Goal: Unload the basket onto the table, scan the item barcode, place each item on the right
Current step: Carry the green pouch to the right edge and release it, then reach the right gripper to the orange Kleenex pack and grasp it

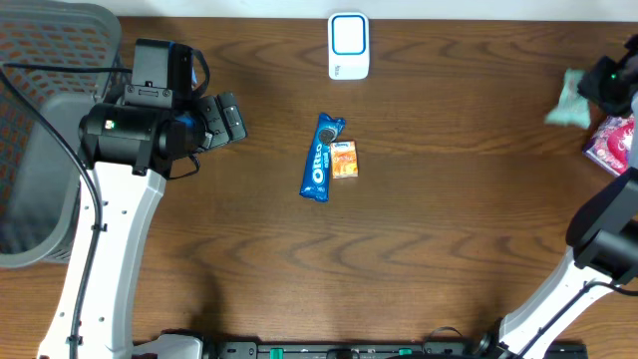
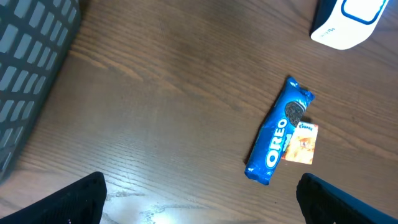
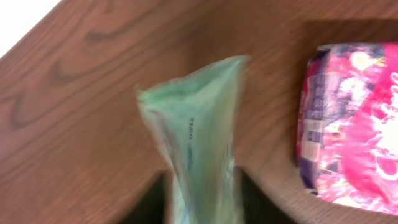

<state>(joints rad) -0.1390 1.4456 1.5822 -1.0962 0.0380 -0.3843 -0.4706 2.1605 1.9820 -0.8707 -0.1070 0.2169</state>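
Pale green, soft plastic packet (image 3: 199,143), crinkled and motion-blurred with no barcode showing, stood between the right gripper's (image 3: 202,202) fingers, far right of the white-and-blue scanner block (image 1: 349,46); whether gripped or let go, could not tell. Left gripper (image 2: 199,202) gaped wide, empty. Judged best: set it down clear of the glossy pink pouch (image 3: 351,118).
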